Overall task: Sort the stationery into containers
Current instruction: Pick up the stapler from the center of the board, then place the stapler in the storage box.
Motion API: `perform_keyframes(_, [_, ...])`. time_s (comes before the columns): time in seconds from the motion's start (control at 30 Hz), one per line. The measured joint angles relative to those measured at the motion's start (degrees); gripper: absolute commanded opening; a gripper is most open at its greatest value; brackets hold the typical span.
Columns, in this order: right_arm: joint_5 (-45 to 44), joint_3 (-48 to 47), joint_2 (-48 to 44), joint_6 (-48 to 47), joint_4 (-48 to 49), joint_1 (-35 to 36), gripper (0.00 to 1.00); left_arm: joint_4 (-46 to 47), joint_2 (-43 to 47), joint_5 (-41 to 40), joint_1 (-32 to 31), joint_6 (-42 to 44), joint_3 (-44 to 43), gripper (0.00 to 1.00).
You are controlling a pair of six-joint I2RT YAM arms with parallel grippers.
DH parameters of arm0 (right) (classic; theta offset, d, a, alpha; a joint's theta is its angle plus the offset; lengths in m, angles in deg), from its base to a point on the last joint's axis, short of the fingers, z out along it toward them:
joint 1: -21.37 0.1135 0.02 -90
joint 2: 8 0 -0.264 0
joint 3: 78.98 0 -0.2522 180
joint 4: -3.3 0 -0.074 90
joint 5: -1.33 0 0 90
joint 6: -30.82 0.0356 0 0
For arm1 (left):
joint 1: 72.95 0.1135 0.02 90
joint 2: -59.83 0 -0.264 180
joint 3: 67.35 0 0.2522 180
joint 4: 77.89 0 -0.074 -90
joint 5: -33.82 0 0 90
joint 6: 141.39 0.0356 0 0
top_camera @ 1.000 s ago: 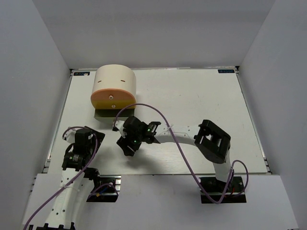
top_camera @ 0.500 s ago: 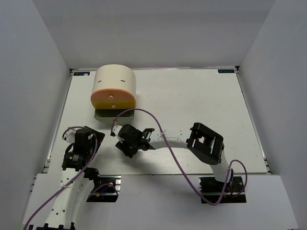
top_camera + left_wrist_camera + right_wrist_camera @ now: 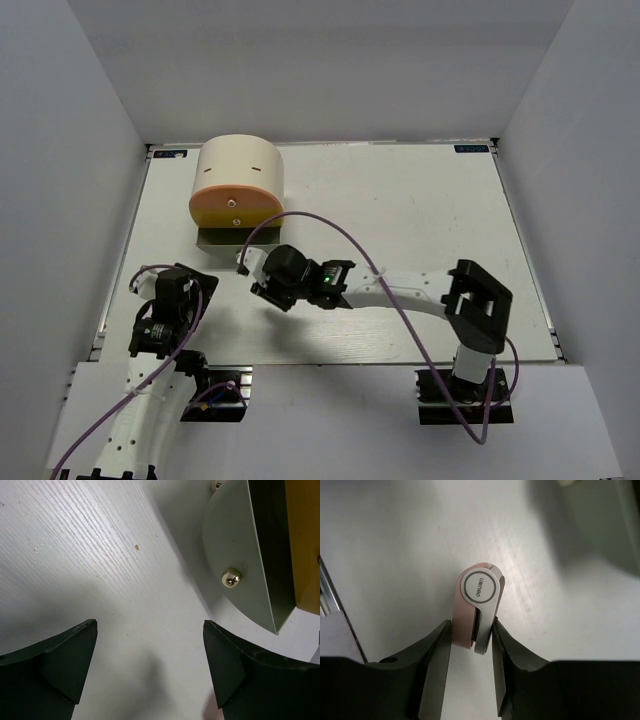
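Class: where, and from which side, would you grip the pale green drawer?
By its small round knob, the only part standing out from the smooth curved front. Come straight at the front, one pincer finger either side of the knob.

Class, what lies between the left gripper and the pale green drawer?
Only bare table between left gripper and pale green drawer, shown in left wrist view.
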Motion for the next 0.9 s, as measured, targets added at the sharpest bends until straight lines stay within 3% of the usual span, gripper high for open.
perform_keyframes(0.27, [-3.28,0.0,-8.55,-13.0,9.33,-3.34,0.16,1.18,0.96,0.5,0.0,-0.5,1.51,0.97])
perform_keyframes(0.4, [-5.22,-0.13,-7.15,-18.64,13.33,-4.92,0.16,1.84,0.98,1.16,0.0,-0.85,2.19,0.97])
perform_keyframes(0.53, [-5.99,-1.25,-3.5,-21.64,15.21,-6.38,0.26,2.91,0.63,1.77,0.0,-1.05,2.21,0.97])
perform_keyframes(0.9, [-3.48,-3.5,-0.68,-23.47,16.37,-8.61,0.29,3.65,0.44,2.29,0.0,-1.29,3.37,0.97])
